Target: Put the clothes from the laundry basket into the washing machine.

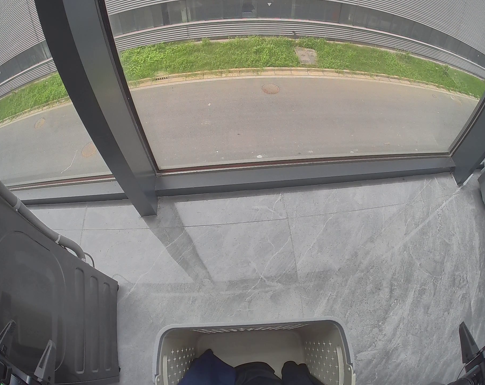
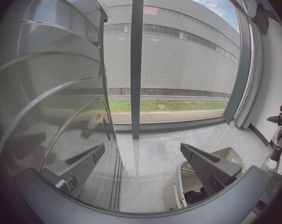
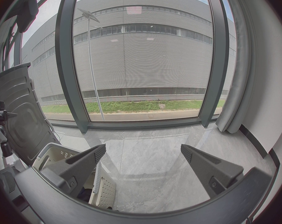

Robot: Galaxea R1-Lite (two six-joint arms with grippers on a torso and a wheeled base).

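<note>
Head view: a tall window (image 1: 296, 108) spans twelve o'clock, with grey stone floor (image 1: 317, 252) below it. The washing machine (image 1: 44, 306) stands at eight o'clock, showing a dark ribbed panel and a hose; its opening is hidden. The laundry basket (image 1: 253, 328) sits at six o'clock, with the clothes (image 1: 242, 372) low inside it. The left gripper (image 1: 29, 335) hangs at seven o'clock, just beside the machine's panel, and the right gripper (image 1: 478, 319) at four o'clock. Both have jaws apart and hold nothing.

Likely trouble: a left-arm swing could strike that panel, and a deep reach could catch the basket's rim or snag cloth on its perforated wall.

Count: one window, one machine, one basket and two grippers. There is one navy garment plus darker cloth, number unclear.
</note>
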